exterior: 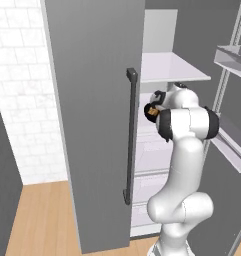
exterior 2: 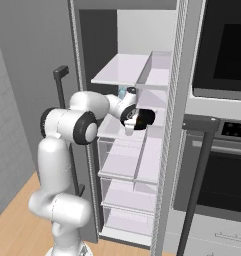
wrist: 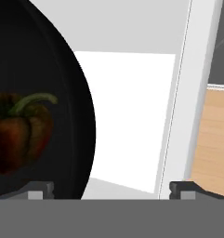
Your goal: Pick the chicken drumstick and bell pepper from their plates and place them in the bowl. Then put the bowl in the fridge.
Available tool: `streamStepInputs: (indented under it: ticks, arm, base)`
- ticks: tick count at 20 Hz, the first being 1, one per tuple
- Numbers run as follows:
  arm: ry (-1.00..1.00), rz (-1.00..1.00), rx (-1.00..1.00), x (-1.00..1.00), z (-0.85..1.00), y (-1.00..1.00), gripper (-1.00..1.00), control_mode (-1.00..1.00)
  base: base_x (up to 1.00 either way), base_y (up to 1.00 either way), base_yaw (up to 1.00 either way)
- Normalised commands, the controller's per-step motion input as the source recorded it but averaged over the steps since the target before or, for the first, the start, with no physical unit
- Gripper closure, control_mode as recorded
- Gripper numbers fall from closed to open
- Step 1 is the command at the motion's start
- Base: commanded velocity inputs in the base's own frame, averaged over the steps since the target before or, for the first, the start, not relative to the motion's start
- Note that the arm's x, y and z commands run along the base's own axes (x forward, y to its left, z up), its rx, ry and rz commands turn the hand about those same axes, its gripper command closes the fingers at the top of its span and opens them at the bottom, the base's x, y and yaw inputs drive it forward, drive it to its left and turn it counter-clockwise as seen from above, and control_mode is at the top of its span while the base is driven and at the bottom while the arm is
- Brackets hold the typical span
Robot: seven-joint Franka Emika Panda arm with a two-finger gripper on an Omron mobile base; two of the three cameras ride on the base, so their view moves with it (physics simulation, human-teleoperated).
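- Step in hand: grasping the bowl, by my judgement. The bowl [wrist: 43, 116] sits on a white fridge shelf [wrist: 132, 121], with the bell pepper [wrist: 18, 132] lying inside it; in the right base view the same black bowl [exterior 2: 143, 119] rests on a middle shelf [exterior 2: 157, 116] of the open fridge [exterior 2: 137, 150].
- My gripper [wrist: 111, 188]: fingers spread wide apart, holding nothing. The left finger tip [wrist: 39, 188] stands against the bowl's dark edge; whether it touches I cannot tell. The right finger tip [wrist: 187, 188] is clear of the bowl.
- Chicken drumstick: I cannot make it out; the bowl's interior is dark and partly out of frame.
- Next move, as I judge it: close the fingers on the bowl's rim, then lift the bowl out of the compartment without nudging the shelf above [exterior 2: 127, 70].
- Surface: glossy white shelves, flat and level, stacked with drawers lower down.
- Room: grey fridge door [exterior: 92, 125] swung open at the left with a long dark bar handle [exterior: 130, 135]; black wall ovens [exterior 2: 222, 100] to the right; wood floor [exterior: 37, 220]; white tiled wall [exterior: 22, 90] on the far left.
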Motion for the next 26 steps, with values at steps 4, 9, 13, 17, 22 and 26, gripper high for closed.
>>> streamStepInputs:
  ticks: [4, 9, 13, 17, 22, 26]
  arm:
    - [-0.17, 0.05, 0.03, -0.09, 0.01, 0.00, -1.00, -1.00]
    - [-0.18, 0.01, 0.01, -0.50, 0.20, 0.00, -1.00, -1.00]
    - [-0.19, 0.00, 0.00, -0.83, 0.36, 0.00, -1.00, -1.00]
    - [-0.18, 0.00, 0.00, -0.83, 0.46, 0.20, -1.00, -1.00]
    - [-0.06, -0.01, 0.00, -0.93, 0.59, 0.25, -1.00, -1.00]
    - [0.00, -0.12, -0.02, -1.00, 0.54, 0.11, -1.00, -1.00]
  base:
    - [0.00, 0.00, 0.00]
    - [0.00, 0.00, 0.00]
    - [0.00, 0.00, 0.00]
    - [0.00, 0.00, 0.00]
    - [0.00, 0.00, 0.00]
    - [0.00, 0.00, 0.00]
